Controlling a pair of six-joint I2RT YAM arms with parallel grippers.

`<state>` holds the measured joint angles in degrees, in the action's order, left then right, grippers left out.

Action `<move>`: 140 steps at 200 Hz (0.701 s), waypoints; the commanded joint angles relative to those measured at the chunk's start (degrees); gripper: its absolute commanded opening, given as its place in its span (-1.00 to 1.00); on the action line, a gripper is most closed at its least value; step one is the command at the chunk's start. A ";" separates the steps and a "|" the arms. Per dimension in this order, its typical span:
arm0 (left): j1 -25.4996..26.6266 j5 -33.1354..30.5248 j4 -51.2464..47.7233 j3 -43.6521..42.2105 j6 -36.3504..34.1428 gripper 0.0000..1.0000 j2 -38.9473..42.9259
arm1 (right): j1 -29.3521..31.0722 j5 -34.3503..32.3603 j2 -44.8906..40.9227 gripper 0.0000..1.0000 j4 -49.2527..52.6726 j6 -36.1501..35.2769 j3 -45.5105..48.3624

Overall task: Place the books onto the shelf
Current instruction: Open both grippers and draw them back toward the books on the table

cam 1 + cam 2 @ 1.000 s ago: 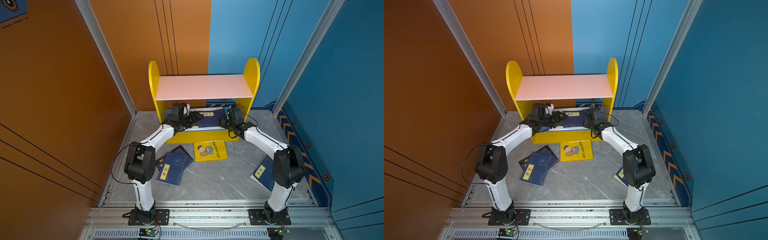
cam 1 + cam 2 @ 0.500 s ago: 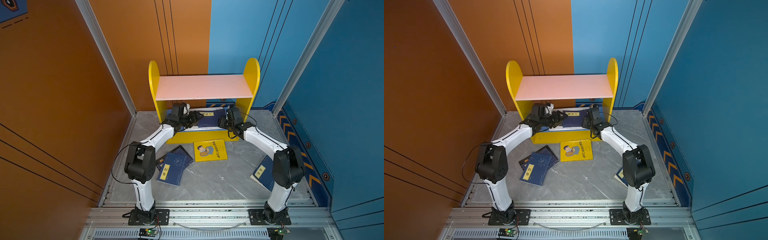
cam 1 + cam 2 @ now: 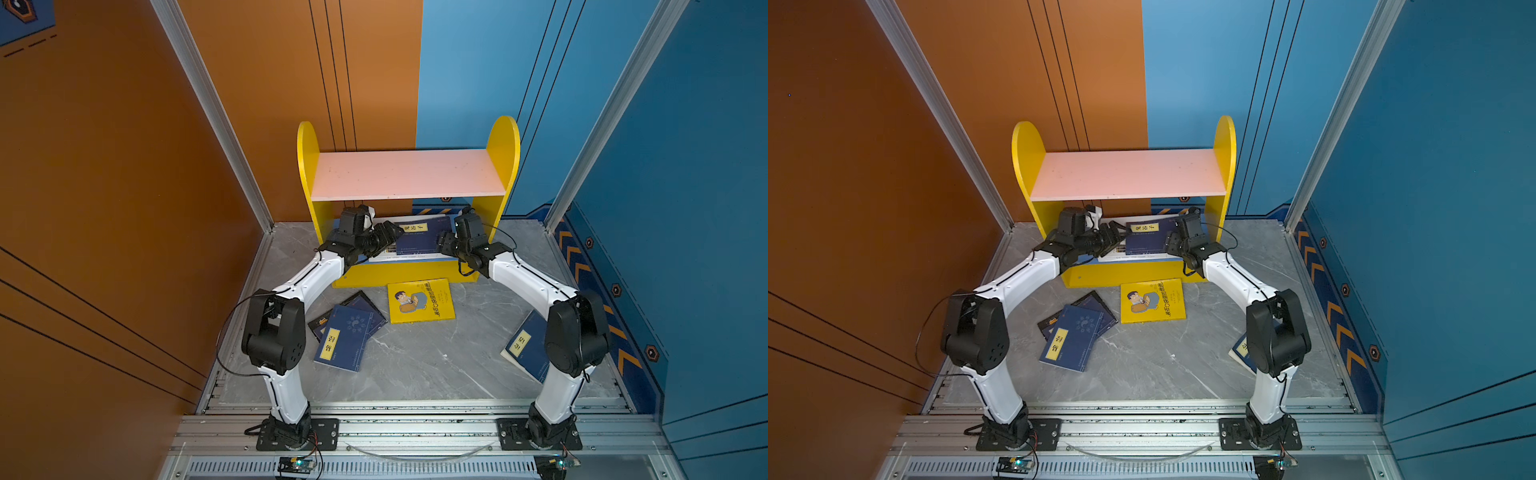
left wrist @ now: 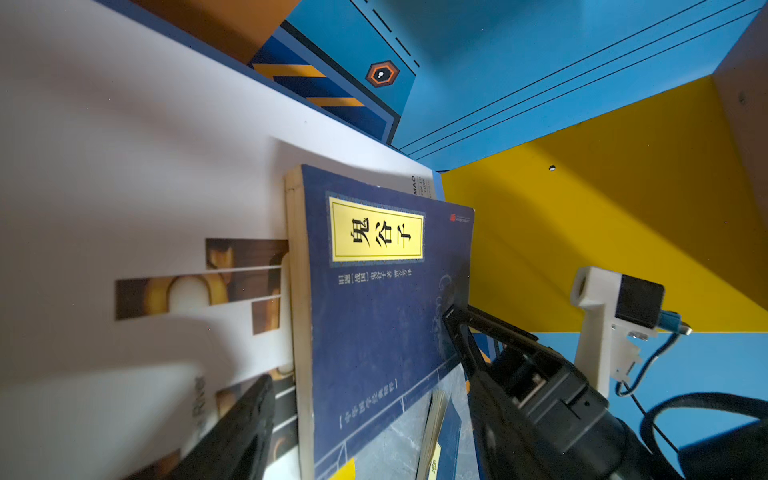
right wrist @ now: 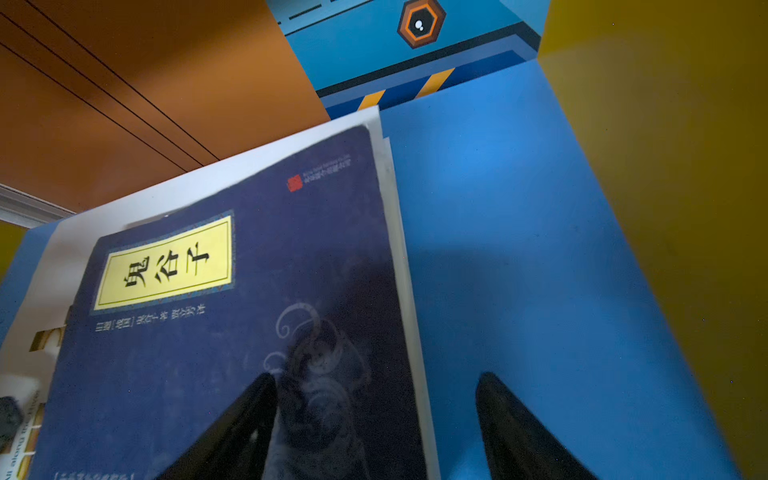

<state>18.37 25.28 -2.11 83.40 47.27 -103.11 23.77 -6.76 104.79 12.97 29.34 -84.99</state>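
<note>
Lying flat along shelf [image 3: 407, 174], navy book [image 3: 422, 243] (label [image 3: 409, 227] leftward).

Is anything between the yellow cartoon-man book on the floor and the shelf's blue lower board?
Yes: the shelf's yellow front panel; the left gripper and right gripper are both above the blue board, flanking a navy yellow-labelled book stacked on a white book.

White links [image 3: 307, 278], black joints [image 3: 272, 332], thin black cables [image 3: 217, 338]
</note>
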 commanded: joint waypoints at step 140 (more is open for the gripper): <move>-2.62 -12.81 -18.02 -32.01 -12.85 0.58 39.41 | 13.30 -7.07 -20.23 0.58 0.51 11.01 19.97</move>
<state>17.43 19.77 -11.44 56.40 37.85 -69.63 33.65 -9.52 88.60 14.87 33.43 -70.94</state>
